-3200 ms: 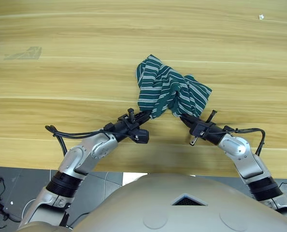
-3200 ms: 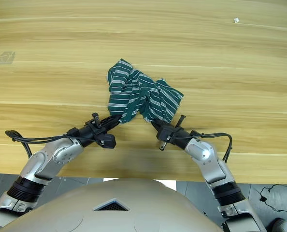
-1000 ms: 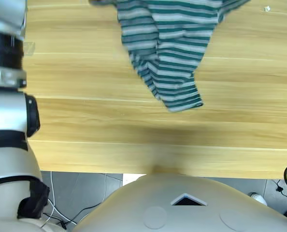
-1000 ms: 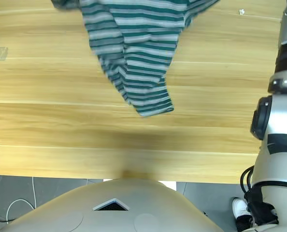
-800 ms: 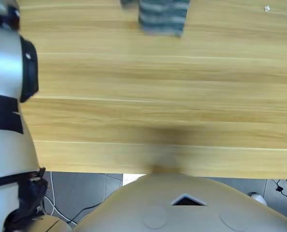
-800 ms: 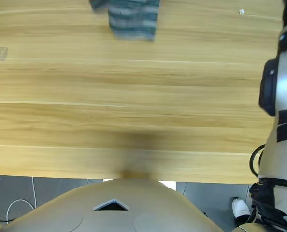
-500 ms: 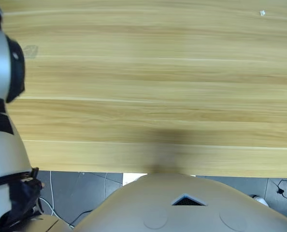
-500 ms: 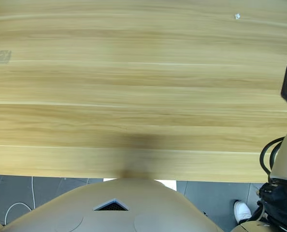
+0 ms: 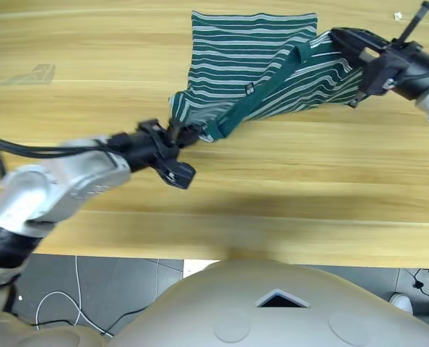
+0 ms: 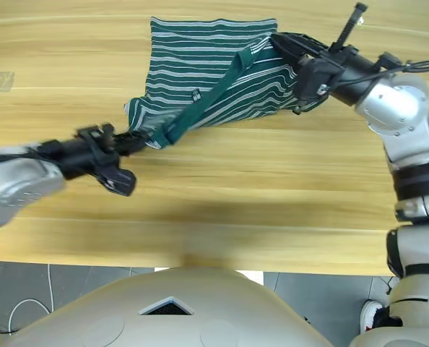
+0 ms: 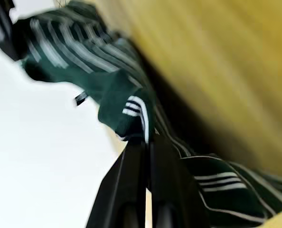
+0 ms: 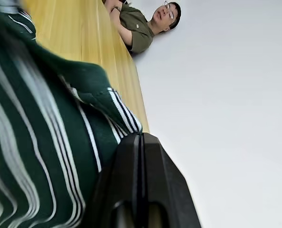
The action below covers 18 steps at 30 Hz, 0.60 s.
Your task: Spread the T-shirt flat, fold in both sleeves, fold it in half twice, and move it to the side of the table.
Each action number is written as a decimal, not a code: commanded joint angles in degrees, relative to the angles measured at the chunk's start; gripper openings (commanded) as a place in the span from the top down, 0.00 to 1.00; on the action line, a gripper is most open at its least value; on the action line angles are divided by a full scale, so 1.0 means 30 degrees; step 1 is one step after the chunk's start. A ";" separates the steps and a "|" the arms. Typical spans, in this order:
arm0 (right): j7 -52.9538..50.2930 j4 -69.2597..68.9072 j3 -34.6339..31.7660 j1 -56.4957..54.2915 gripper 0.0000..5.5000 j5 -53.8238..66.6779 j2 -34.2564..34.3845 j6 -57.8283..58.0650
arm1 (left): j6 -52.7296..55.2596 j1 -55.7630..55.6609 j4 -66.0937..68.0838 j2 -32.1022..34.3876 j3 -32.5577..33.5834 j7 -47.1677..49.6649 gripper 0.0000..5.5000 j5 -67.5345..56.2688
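Left eye view: both jaws clamped on the striped T-shirt

Left wrist view shows the left jaws pressed together on a bunched fold of the green, white-striped T-shirt (image 11: pixel 126 107), with the cloth gathered right at the tips. Right wrist view shows the right jaws likewise closed tight on a striped edge of the shirt.

From the head camera, the left arm (image 9: pixel 63 184) reaches in low from the robot's left side, with its forearm lying across the near half of the desk (image 9: pixel 287 188) and the jaws pointing toward the shirt's near left corner. The right arm (image 10: pixel 391 101) is stretched farther out on the right side, its jaws turned inward toward the shirt's right edge.

The T-shirt hangs stretched between the two pairs of jaws, toward the far half of the desk. A plain dark green band runs on a slant from one grip to the other. Its far edge is straight, while the near part is creased and pulled toward the left jaws. A small white scrap (image 9: pixel 398 15) lies on the desk just beyond the right arm.
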 commanded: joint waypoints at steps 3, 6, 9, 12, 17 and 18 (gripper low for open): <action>0.5453 -1.0118 0.0472 0.7927 0.99 0.4209 -0.5230 0.4246 | 0.1950 0.4626 -0.6200 0.3445 0.2497 -0.6207 1.00 -0.3574; 0.7471 -1.1792 0.0466 0.9743 0.99 0.5439 -0.5975 0.5529 | 0.1577 0.7578 -0.5682 0.2946 0.2100 -0.6451 1.00 -0.2358; 0.8976 -1.2525 0.0282 1.0858 0.99 0.6476 -0.6027 0.6505 | 0.1304 1.0569 -0.5451 0.2288 0.1431 -0.6343 1.00 -0.1419; 1.0330 -1.3386 -0.0268 1.2129 0.99 0.7978 -0.6424 0.7417 | 0.0974 1.1819 -0.5273 0.2150 0.2185 -0.6564 1.00 -0.1215; 1.1890 -1.4881 -0.1610 1.3734 1.00 0.9762 -0.7055 0.9581 | 0.1610 1.2139 -0.6616 0.2347 0.4944 -0.8582 0.82 -0.4236; 1.2217 -1.5299 -0.1825 1.4169 0.96 1.0127 -0.7329 1.0107 | 0.1741 1.2370 -0.6840 0.2244 0.5189 -0.8947 0.79 -0.4792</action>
